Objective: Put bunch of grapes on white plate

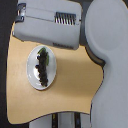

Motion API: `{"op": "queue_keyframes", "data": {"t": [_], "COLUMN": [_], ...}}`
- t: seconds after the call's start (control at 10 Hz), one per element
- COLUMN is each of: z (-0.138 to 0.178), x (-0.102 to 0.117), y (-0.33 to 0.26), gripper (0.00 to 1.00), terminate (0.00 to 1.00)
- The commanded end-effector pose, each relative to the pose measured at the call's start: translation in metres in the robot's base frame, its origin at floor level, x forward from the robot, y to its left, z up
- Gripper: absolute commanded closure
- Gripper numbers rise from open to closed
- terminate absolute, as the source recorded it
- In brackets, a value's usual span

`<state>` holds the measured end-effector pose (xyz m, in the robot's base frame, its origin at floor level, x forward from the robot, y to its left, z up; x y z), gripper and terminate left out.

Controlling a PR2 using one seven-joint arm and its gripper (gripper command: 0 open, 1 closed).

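Observation:
The white plate (32,76) lies on the wooden table toward the exterior view's left. The bunch of grapes (43,65) rests on it, a dark cluster running lengthwise down the plate's centre with its green stem end at the top. Nothing is holding the bunch. A large grey arm segment (50,25) with a dark vent grille stretches across the top of the view, just above the plate. The segment's left end shows only some dark fittings at the frame edge, and no fingers can be seen.
The tan table (75,85) has a curved front edge at the bottom. The robot's bulky grey body (110,55) covers the exterior view's right side and overhangs the table's right edge.

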<state>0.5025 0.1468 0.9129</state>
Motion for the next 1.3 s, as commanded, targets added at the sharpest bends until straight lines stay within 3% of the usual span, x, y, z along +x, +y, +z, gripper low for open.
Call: {"op": "queue_keyframes", "data": {"t": [0.0,0.5,1.2], "z": [0.05,0.059,0.092], "x": [0.004,-0.032,-0.041], "y": [-0.043,-0.196,-0.349], "gripper": [0.0,0.0,0.0], "terminate": [0.0,0.0,0.0]}}
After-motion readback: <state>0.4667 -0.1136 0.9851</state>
